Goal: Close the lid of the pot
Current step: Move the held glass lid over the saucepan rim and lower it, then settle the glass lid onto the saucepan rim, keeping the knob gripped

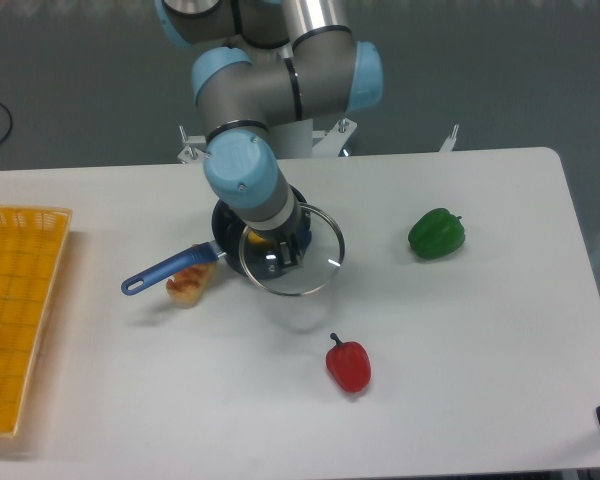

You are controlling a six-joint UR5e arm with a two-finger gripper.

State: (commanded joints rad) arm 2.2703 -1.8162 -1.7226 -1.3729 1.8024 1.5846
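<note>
The dark pot (226, 222) with a long blue handle (166, 270) sits at the table's middle, mostly hidden under the arm. A yellow item lies inside it. The glass lid (291, 250) with a silver rim hangs a little above the table, tilted, overlapping the pot's right side. My gripper (283, 256) points down and is shut on the lid's centre knob.
A piece of bread (188, 284) lies under the pot handle. A red pepper (348, 364) sits in front, a green pepper (436, 232) to the right. A yellow basket (18, 310) stands at the left table edge.
</note>
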